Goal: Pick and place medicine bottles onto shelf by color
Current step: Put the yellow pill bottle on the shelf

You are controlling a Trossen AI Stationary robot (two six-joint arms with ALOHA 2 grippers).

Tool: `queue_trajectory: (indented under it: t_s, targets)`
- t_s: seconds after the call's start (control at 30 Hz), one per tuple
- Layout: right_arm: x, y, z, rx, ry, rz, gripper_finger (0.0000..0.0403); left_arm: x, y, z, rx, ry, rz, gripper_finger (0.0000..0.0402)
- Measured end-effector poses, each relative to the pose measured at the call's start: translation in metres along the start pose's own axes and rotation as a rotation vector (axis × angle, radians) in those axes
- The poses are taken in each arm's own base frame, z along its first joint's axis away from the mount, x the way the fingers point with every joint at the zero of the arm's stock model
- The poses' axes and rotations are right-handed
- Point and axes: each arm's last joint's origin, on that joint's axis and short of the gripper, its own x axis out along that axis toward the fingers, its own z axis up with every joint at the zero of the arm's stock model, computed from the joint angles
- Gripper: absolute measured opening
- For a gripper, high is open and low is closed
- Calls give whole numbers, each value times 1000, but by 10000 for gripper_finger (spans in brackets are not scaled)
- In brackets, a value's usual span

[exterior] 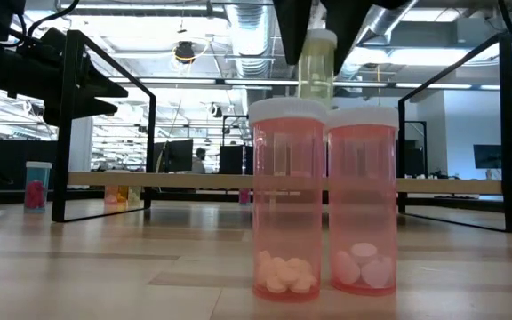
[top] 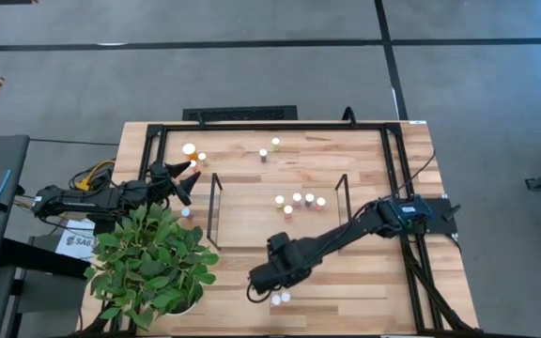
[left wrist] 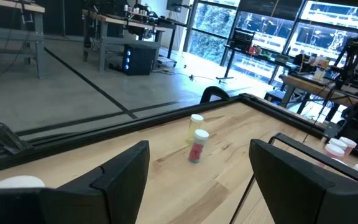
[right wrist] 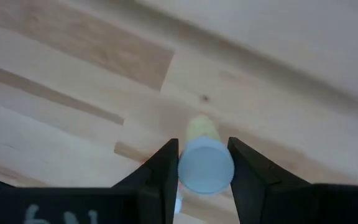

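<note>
From above, the right gripper [top: 269,282] reaches down near the front edge of the table [top: 383,300], just behind two white-capped bottles [top: 280,299]. The shelf [top: 252,202] lies in the middle of the table between its two wire ends, with a row of bottles [top: 299,200] already on it. The left gripper [top: 188,178] waits by the far left corner next to a potted plant [top: 148,263], near a larger white-capped bottle [top: 189,149].

At table height, two pink bottles [exterior: 323,200] stand side by side, touching or nearly so, pills visible at their bases. Behind and above them a pale yellow bottle [exterior: 316,62] hangs between dark fingers, clear of the tabletop. A good lift goes straight up, so the bottle does not knock the pink pair.

The left wrist view shows its own fingers [left wrist: 126,171] spread wide with nothing between them, and two small bottles [left wrist: 196,138] standing farther off on the wood.

The right wrist view looks down on a round white cap [right wrist: 205,165] pinched between both fingers [right wrist: 163,165], the yellowish body below it. The grip sits at the cap, high on the bottle, so it probably swings easily; a slow, level carry toward the shelf and an upright set-down beside bottles of matching colour seem wise.
</note>
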Motion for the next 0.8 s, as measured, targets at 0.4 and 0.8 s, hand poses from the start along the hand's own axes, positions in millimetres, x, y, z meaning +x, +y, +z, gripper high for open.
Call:
queue_trajectory:
  t_s: [0.4,0.8]
  targets:
    - [-52,-29,40,-39,-95,36,132,0,0,0,1,1,1,265]
    - [-22,-66,71,-93,-26,-135,132,0,0,0,0,0,0,265]
